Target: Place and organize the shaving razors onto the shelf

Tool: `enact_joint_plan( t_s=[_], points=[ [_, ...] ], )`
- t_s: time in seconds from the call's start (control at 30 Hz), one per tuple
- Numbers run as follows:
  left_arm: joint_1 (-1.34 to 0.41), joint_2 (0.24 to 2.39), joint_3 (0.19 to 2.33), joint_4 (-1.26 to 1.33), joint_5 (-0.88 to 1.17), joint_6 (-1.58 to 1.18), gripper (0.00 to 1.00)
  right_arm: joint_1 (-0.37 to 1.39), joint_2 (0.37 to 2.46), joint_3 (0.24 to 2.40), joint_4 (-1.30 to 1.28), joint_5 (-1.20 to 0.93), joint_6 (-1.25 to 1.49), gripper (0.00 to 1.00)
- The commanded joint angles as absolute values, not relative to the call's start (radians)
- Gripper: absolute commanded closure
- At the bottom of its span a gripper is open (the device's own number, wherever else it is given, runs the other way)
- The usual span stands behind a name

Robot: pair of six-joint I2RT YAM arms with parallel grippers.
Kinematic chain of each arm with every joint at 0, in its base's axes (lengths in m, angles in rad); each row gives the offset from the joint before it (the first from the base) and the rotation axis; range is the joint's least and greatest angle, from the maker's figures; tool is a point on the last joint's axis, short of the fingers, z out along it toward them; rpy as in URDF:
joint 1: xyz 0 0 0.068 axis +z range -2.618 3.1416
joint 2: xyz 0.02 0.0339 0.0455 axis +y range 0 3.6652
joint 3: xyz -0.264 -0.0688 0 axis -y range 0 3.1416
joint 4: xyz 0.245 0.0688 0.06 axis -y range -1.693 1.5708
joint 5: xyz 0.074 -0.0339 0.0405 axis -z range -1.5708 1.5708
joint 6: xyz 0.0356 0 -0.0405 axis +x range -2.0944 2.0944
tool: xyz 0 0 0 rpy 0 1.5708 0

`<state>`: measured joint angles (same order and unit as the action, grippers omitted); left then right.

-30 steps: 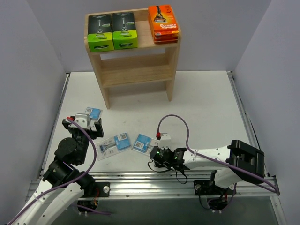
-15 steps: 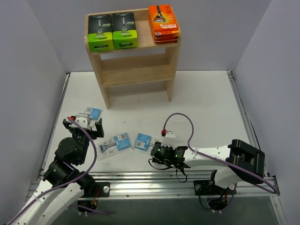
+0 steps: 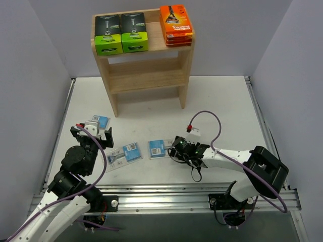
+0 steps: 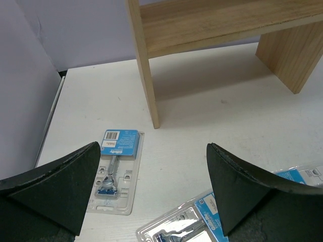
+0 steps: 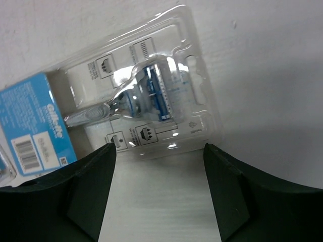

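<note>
Right fingers (image 5: 75, 201): spread apart, gripping nothing.
Clear blister razor pack with blue card (image 5: 136, 101): flat on white table (image 5: 262, 75), just beyond right fingers, before light wooden two-tier shelf (image 3: 146, 75).
Left fingers (image 4: 50, 186): wide open, empty.

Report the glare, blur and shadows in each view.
Right wrist: white glare streaks across the clear razor pack, washing out part of the blade; the near gripper fingers are dark. Left wrist: the shelf throws a soft shadow on the table. Top view: evenly lit and sharp.
</note>
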<state>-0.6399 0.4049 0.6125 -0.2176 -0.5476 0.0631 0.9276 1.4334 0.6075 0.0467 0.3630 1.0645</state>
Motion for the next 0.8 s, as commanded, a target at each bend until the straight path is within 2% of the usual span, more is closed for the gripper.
enact_joint_plan(
  t_s=[0.0,0.43,0.77],
  points=[
    [-0.643,0.411,0.629,-0.186,-0.535,0.055,0.05,0.833,1.494,0.584,-0.042,0.324,0.951,0.33],
    [-0.644,0.42,0.627,-0.184,-0.532,0.055,0.05,0.742,1.793,0.799,0.138,0.166,0.79,0.34],
    [-0.65,0.422,0.627,-0.184,-0.515,0.051,0.05,0.716,1.864,0.982,0.144,0.158,0.687,0.33]
  ],
)
